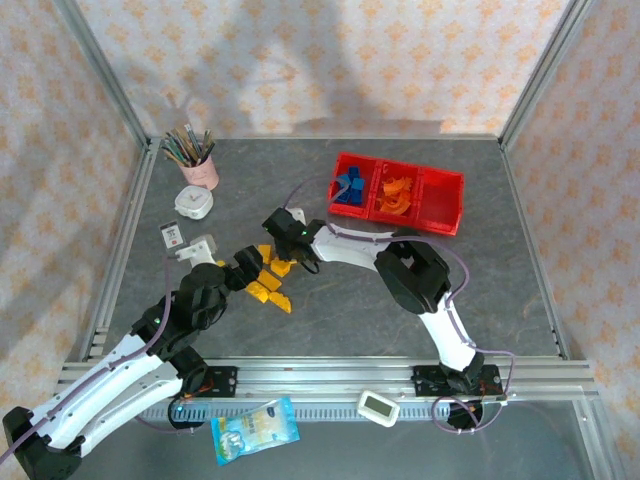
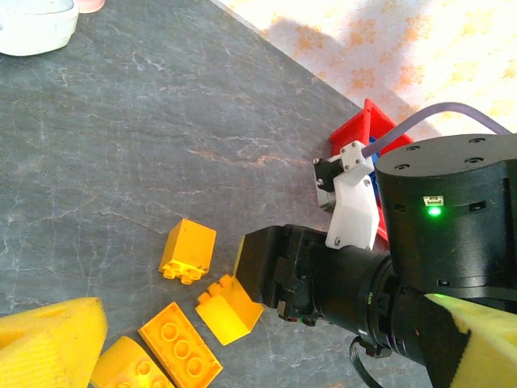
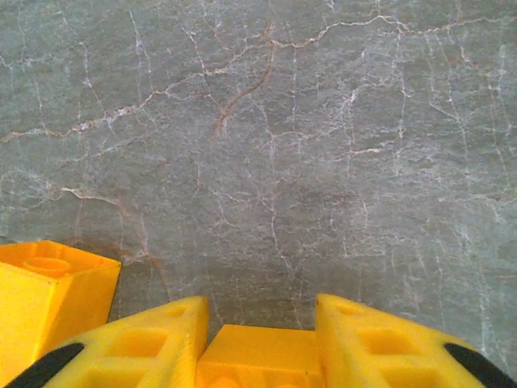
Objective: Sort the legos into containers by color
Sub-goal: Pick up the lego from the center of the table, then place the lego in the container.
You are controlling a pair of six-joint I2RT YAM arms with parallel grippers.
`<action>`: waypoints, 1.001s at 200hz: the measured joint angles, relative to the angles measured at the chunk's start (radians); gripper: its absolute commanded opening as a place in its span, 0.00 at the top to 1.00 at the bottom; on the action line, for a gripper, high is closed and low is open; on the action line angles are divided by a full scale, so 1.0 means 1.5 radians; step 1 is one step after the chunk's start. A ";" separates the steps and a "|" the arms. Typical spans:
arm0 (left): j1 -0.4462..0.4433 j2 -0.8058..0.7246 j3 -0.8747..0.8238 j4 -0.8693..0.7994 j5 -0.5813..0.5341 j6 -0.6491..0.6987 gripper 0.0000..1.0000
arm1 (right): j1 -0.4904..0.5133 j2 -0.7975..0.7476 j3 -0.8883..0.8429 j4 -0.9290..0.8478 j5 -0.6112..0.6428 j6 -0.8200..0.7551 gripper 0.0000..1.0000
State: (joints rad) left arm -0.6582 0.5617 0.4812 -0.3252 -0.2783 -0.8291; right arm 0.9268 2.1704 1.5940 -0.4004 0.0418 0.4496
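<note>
On the table [image 1: 340, 330], loose bricks [image 1: 268, 290] lie centrally; the tray [image 1: 446, 202] stands behind-right of them; the cup [image 1: 203, 175] behind-left.

Grey table top [image 3: 283, 121]: stone-look w/ pale veins, matt. The yellow legos [image 2: 188, 250], lower left: smooth plastic, slightly glossy. The red tray [image 1: 442, 198], upper right: shiny plastic. Bottom rails [image 1: 330, 375]: brushed metal.

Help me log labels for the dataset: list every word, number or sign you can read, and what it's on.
No text here can be read.
Print on the blue packet: too small.
Marks on the white card: blurred.
Screen of the white display unit: too small.
</note>
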 measured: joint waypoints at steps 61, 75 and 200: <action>0.000 0.016 0.000 0.008 0.010 0.000 0.01 | -0.003 -0.073 -0.069 -0.003 0.010 0.003 0.69; 0.000 0.025 0.000 0.023 0.023 0.002 0.01 | -0.011 -0.118 -0.100 0.000 0.012 0.005 0.70; -0.055 0.349 0.069 0.258 0.182 0.038 0.01 | -0.423 -0.411 -0.297 0.031 0.060 -0.007 0.68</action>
State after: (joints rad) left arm -0.7414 1.0847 0.5854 0.0612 -0.0059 -0.7715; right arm 0.2920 1.5532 1.1481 -0.3538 0.1310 0.4393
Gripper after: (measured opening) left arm 0.992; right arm 0.319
